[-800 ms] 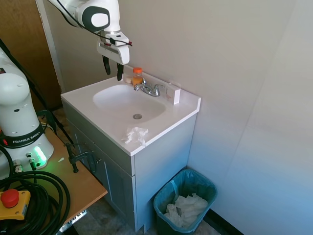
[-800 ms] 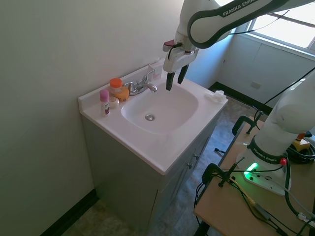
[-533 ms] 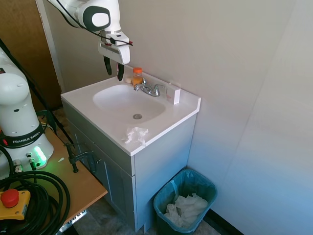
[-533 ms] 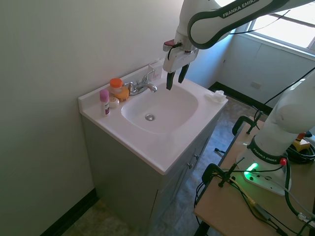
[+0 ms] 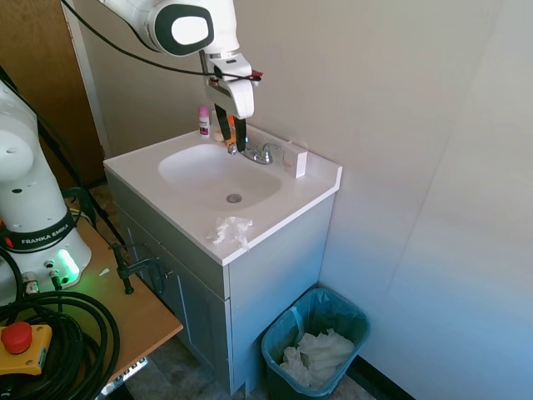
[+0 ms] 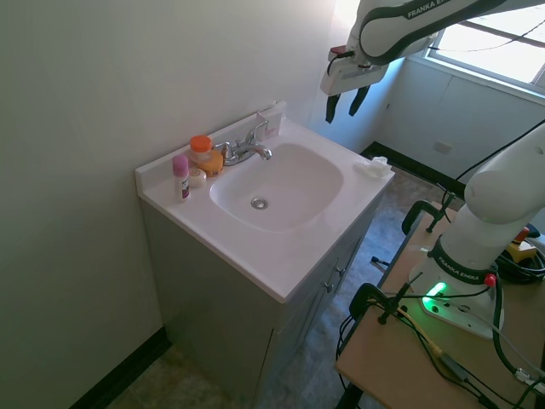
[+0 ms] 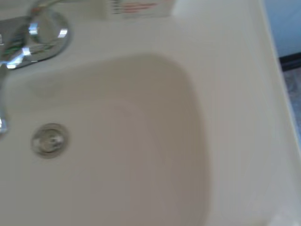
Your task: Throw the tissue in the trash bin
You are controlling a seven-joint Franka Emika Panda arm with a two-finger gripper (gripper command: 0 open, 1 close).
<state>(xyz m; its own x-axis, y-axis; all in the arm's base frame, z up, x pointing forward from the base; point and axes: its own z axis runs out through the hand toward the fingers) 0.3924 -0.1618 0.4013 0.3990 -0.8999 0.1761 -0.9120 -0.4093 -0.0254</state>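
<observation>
Gripper (image 6: 345,100) open, empty, high above sink (image 6: 281,189)

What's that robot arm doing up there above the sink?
The robot is supposed to throw a tissue away, but it hasn't picked it up yet. Its gripper hangs open and empty in the air above the sink. The crumpled tissue sits on the front corner of the counter, untouched. The green trash bin waits on the floor beside the cabinet, with some crumpled white paper already inside it.
</observation>
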